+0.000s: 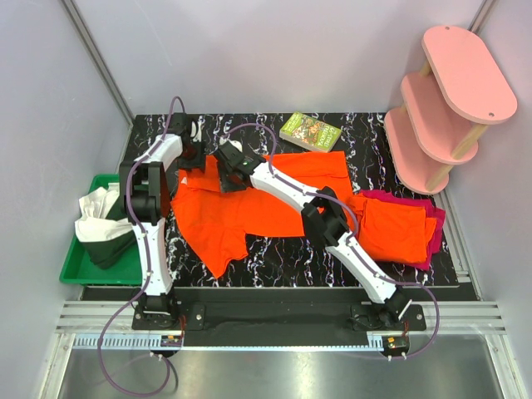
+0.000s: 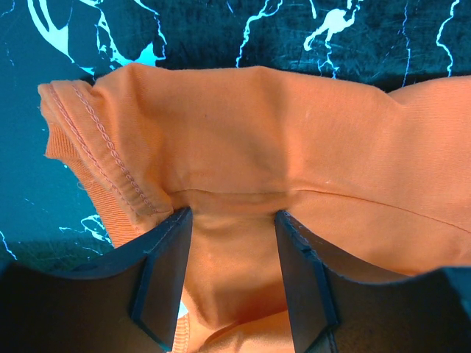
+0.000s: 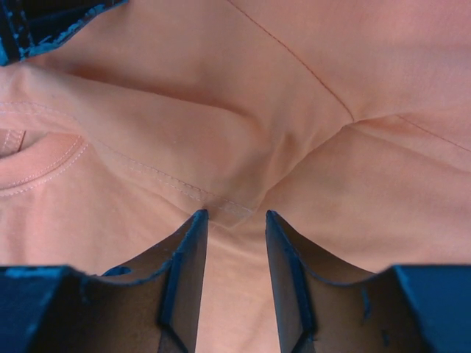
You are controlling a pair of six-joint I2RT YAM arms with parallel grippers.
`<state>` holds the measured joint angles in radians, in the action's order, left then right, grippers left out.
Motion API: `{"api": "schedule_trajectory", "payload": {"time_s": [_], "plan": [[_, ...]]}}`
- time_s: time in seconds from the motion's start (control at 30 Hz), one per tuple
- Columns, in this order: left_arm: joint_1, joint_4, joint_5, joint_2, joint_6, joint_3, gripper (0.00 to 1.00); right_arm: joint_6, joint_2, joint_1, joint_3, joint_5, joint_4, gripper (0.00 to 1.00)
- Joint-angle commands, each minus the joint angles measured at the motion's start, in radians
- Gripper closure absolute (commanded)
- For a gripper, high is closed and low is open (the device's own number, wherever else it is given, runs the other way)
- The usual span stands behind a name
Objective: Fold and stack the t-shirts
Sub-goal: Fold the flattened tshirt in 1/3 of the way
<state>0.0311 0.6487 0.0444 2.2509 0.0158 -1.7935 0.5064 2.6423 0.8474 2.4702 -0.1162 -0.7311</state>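
Where seams pucker, soft orange t-shirt (image 1: 218, 220), creased

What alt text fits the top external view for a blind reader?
Two robot arms reach over an orange t-shirt spread on a black marbled table, left gripper and right gripper both down on its far side. A folded orange shirt lies on a magenta shirt at right; a book sits behind, a green tray at left.

LAYOUT | table (image 1: 274, 270) centre: spread t-shirt (image 1: 224, 220) | table right: folded t-shirts (image 1: 399, 229) | table upper edge: book (image 1: 310, 131) | frame left: tray (image 1: 75, 266) on table | frame upper right: shelf (image 1: 449, 108)
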Motion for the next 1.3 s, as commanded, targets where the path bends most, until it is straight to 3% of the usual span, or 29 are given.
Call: {"api": "schedule_trajectory", "payload": {"time_s": [0.0, 0.17, 0.27, 0.5, 1.03, 1.27], "plan": [[-0.005, -0.001, 0.000, -0.010, -0.008, -0.003, 0.46, 0.041, 0.018, -0.008, 0.050, -0.039, 0.002, 0.57], [-0.005, -0.001, 0.000, -0.013, -0.008, -0.001, 0.46, 0.049, 0.022, -0.008, 0.044, -0.046, 0.001, 0.78], [-0.005, -0.001, 0.002, -0.013, -0.008, -0.001, 0.46, 0.046, 0.024, -0.008, 0.042, -0.053, 0.002, 0.81], [-0.005, -0.001, -0.001, -0.008, -0.008, -0.003, 0.46, 0.043, 0.008, -0.010, 0.026, -0.057, 0.002, 1.00], [-0.005, -0.003, 0.008, 0.003, -0.008, -0.015, 0.46, 0.049, -0.194, 0.027, -0.191, -0.050, 0.067, 1.00], [-0.003, 0.000, 0.003, 0.007, -0.008, -0.017, 0.46, 0.054, -0.234, 0.045, -0.212, -0.043, 0.094, 1.00]]}}
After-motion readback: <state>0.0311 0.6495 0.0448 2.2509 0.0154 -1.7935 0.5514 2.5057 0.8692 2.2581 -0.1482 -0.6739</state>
